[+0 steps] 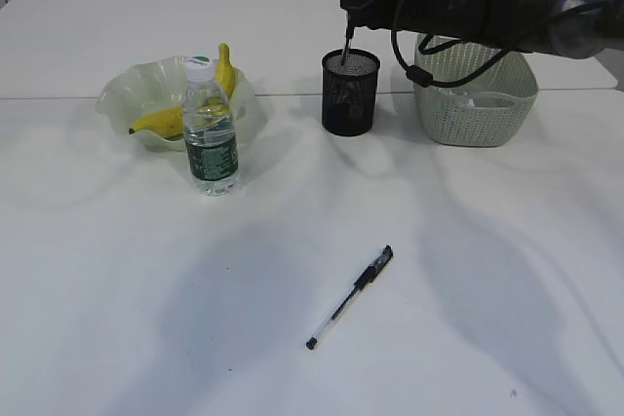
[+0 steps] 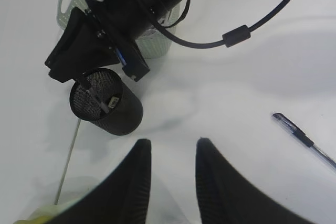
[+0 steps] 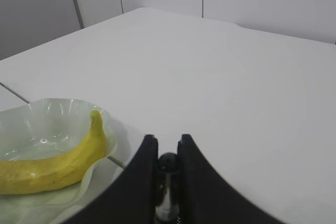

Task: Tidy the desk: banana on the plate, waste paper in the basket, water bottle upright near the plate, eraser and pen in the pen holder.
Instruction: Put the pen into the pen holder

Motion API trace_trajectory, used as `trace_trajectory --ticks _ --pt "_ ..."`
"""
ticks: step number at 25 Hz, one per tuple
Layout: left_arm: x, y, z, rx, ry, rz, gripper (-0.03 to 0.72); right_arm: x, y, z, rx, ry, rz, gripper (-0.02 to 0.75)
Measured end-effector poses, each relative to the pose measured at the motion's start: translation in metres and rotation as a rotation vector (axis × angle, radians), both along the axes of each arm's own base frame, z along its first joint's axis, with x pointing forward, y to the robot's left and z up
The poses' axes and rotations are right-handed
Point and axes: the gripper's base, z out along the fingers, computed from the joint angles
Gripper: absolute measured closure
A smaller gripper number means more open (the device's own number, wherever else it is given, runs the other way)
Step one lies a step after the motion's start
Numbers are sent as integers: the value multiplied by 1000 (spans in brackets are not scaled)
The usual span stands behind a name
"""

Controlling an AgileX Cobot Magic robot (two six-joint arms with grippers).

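Bright, even light from above falls on the large plain white desk (image 1: pixel 117 270), casting soft, broad grey shadows. The black left claw (image 2: pixel 170 182) fingers look slightly blurred close up.

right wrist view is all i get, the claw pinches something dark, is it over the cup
observer: yes, the right claw holds a pen with its tip down inside the black mesh cup.
operator: anything in that cup already
observer: a small pale eraser lies at the bottom.
operator: more pens around
observer: one, a second pen lying flat on the table, nearer the exterior camera than the cup.
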Motion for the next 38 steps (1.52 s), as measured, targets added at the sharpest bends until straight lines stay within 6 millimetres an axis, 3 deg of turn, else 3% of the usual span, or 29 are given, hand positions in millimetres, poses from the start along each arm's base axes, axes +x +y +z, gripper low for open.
trace_trajectory --ticks 28,38 --pt "0 1 0 0 11 16 490 1 0 2 -6 -7 -12 668" --pt "10 19 1 -26 29 111 490 3 -3 1 -17 0 -45 667"
